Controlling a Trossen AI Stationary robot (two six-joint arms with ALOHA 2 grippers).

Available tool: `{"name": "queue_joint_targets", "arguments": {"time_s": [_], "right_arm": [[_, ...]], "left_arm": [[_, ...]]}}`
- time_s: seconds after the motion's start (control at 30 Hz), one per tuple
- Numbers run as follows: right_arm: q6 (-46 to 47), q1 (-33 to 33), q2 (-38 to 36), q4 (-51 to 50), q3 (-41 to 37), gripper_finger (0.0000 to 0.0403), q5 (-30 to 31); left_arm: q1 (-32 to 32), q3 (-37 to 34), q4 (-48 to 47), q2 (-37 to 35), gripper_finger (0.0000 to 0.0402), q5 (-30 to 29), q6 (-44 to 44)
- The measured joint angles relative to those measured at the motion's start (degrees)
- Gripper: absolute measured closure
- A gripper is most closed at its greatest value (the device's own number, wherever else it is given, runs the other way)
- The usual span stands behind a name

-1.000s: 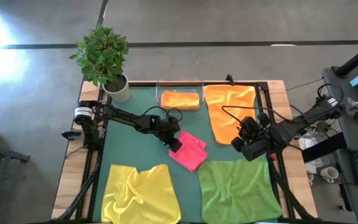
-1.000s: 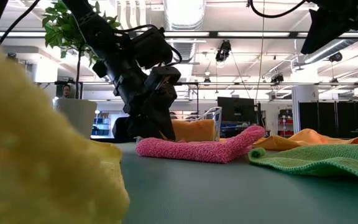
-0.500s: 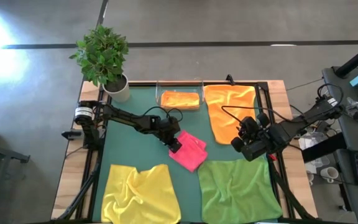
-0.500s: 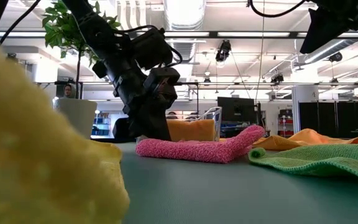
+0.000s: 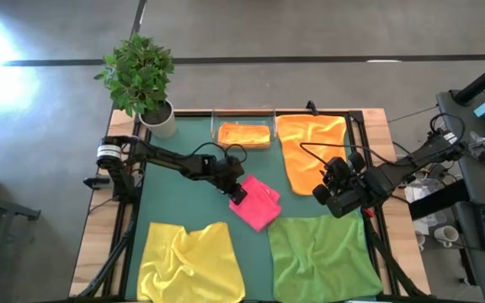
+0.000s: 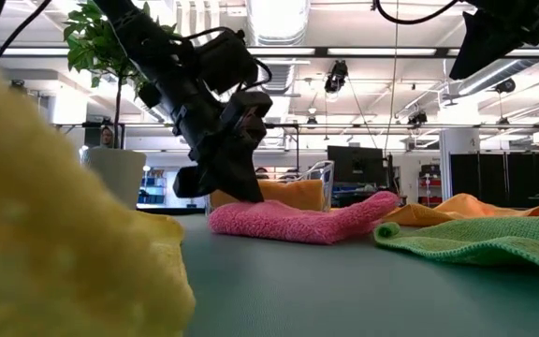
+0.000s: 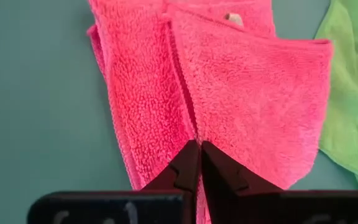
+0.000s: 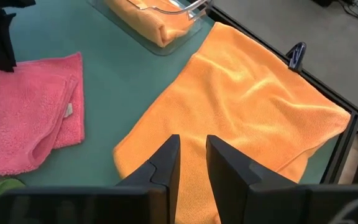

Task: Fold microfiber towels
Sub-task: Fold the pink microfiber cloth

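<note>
One orange towel [image 5: 243,134] lies folded in the clear tray [image 5: 215,128]. Just beside the tray, the left claw [image 5: 238,196] is clamped on the half-folded pink towel [image 5: 257,204]. Orange [image 5: 311,150], green [image 5: 321,257] and yellow [image 5: 190,263] towels near it lie unfolded. The right claw [image 8: 191,163], slightly apart, hovers empty over the spread orange one.

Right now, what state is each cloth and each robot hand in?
Pink towel: partly folded, edge pinched.
Left hand: shut on pink towel.
Right hand: slightly open, empty.
Orange towel: spread flat.
Tray towel: folded.
Yellow towel: rumpled.
Green towel: spread.
</note>
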Motion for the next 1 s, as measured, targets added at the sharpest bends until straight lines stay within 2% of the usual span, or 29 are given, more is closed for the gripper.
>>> {"name": "queue_joint_targets", "arguments": {"time_s": [0.3, 0.73, 0.87, 1.0], "right_arm": [[0.03, 0.01, 0.00, 0.00, -0.07, 0.0329, -0.02], [0.90, 0.00, 0.02, 0.58, -0.20, 0.0335, -0.11], [1.61, -0.01, 0.02, 3.81, -0.21, 0.0335, -1.45], [0.11, 0.01, 0.02, 11.26, -1.22, 0.0333, -4.59]], "left_arm": [[-0.02, -0.15, -0.78, -3.48, 0.0401, -8.08, -0.46], [-0.02, -0.67, -3.38, -3.76, 0.0401, -20.47, -6.51], [-0.02, -0.65, -3.12, -3.77, 0.0402, -22.40, -8.04], [-0.02, -0.58, -2.86, -3.80, 0.0402, -22.43, -8.01]]}}
